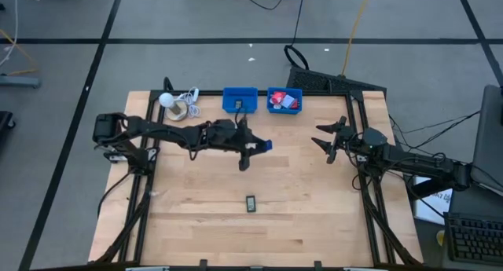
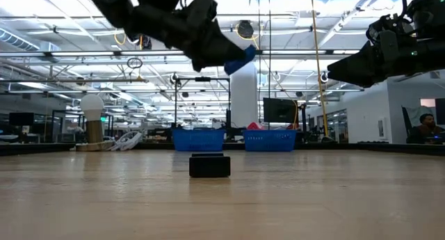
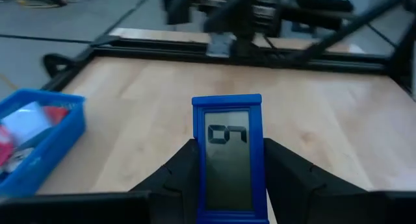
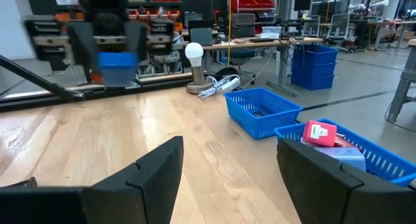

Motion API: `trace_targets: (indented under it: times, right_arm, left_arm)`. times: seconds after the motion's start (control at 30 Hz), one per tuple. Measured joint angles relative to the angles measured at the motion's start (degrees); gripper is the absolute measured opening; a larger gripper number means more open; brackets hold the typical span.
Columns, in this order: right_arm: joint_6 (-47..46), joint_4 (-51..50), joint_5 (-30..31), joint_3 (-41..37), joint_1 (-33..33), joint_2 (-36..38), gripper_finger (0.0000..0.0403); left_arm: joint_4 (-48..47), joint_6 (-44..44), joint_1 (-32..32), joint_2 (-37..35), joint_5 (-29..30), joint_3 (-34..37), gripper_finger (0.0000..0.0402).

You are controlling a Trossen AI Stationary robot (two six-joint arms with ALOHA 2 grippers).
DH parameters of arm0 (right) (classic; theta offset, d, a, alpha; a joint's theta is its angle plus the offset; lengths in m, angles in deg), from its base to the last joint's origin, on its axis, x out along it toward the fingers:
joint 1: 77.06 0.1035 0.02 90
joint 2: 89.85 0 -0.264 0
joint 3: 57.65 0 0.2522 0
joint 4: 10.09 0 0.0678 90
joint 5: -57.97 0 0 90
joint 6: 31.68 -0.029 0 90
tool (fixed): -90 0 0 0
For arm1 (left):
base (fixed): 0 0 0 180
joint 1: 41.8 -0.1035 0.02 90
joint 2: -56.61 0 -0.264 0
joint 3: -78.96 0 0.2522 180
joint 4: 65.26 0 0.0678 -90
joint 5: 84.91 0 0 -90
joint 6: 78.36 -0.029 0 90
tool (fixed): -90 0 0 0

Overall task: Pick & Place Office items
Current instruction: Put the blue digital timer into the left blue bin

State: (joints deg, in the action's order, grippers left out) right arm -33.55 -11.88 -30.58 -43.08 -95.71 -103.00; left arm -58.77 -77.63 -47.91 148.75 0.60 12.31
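High view showed the left gripper (image 1: pixel 253 149) clamped on a blue rectangle (image 1: pixel 265 144) (raised above mid-table); the right gripper (image 1: pixel 328 140), fingers apart, waited near the right edge.

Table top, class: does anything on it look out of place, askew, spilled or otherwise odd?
Only one thing stands out: a small dark item lies alone on the bare wood a little in front of the table's middle, far from the two blue bins at the back. Nothing looks spilled or damaged. The left hand holds a blue rectangle in the air.
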Motion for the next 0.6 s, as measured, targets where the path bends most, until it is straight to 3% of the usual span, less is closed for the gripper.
trace_targets:
  times: [0.3,0.6]
  right_arm:
    - [0.0,0.0,0.0,0.0,0.0,0.0,0.0238]
    - [0.0,0.0,0.0,0.0,0.0,0.0,0.0238]
  left_arm:
    - [14.2,4.3,-7.7,0.0,-2.5,7.8,0.0133]
    - [20.1,4.9,-13.9,0.0,-3.6,8.5,0.0134]
